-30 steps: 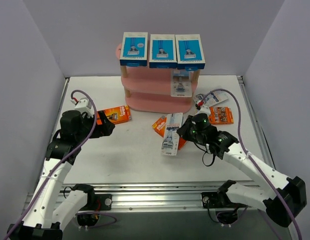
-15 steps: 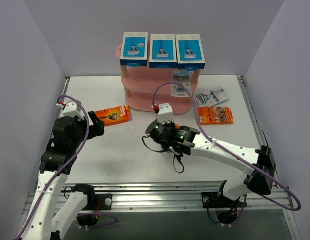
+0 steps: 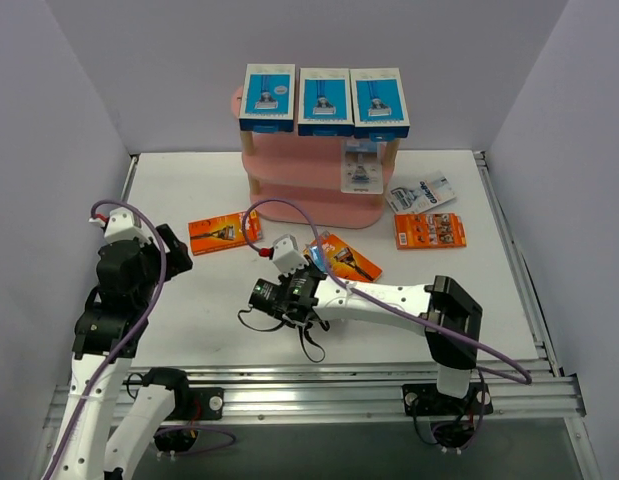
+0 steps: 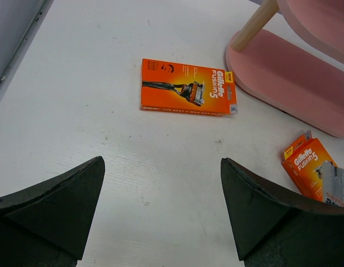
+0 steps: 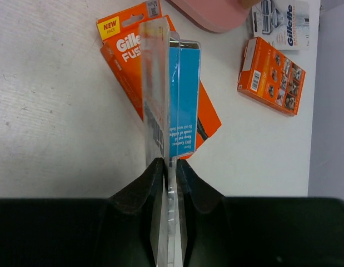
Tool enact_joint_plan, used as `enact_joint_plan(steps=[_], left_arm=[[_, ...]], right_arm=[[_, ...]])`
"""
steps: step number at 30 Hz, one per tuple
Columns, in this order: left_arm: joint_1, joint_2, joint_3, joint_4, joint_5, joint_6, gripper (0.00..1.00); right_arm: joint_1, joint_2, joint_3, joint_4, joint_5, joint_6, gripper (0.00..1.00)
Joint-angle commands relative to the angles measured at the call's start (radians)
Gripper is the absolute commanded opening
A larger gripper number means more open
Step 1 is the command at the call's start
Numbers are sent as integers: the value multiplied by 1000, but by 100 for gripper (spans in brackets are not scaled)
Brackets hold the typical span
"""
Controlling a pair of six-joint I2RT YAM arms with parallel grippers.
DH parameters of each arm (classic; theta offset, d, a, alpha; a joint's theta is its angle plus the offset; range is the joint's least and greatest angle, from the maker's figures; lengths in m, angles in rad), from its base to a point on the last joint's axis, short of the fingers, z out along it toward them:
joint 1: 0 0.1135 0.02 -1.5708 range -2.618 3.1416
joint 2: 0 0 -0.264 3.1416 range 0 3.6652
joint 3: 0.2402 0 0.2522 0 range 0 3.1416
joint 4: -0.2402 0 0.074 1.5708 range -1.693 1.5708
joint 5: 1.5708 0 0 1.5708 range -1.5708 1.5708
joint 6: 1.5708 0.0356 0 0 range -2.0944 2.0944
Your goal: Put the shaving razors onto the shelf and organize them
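Observation:
Three blue-and-white razor boxes [image 3: 324,100] stand on the top board of the pink shelf [image 3: 299,195]. One clear blister pack [image 3: 361,170] stands on its middle board. My right gripper [image 5: 170,167] is shut on another blister pack [image 5: 172,94], held edge-on above an orange card [image 5: 127,50]; in the top view this gripper [image 3: 311,272] is at the table's middle, by that card [image 3: 344,258]. My left gripper [image 4: 160,206] is open and empty over bare table, short of a second orange card [image 4: 188,87], at the left in the top view [image 3: 172,250].
A third orange card [image 3: 429,230] and a third blister pack [image 3: 421,193] lie on the table right of the shelf. The second orange card [image 3: 224,232] lies left of the shelf foot. Grey walls close in the left, back and right.
My right arm swung left across the table with the blister pack, uncovering the middle orange card. My left arm drew back from the left orange card.

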State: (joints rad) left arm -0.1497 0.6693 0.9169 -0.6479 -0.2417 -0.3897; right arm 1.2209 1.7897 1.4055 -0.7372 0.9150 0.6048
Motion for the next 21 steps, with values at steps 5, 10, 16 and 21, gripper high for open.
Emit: enact_joint_plan(steps=[5,10,16,21], left_arm=[[10,0,42,5,-11,-11,94],[12,7,42,8,2,-8,94],[12,-2,37,13,15,-8,94],[10,3,31,27,54,0,94]], right_arm=[[45,-25,35,48,-22,-79,55],[29,-124,-30,185,-145,-106,64],[19,-202,-109,283,-260,-91,64],[-33,-274,-249,376,-344,-11,62]])
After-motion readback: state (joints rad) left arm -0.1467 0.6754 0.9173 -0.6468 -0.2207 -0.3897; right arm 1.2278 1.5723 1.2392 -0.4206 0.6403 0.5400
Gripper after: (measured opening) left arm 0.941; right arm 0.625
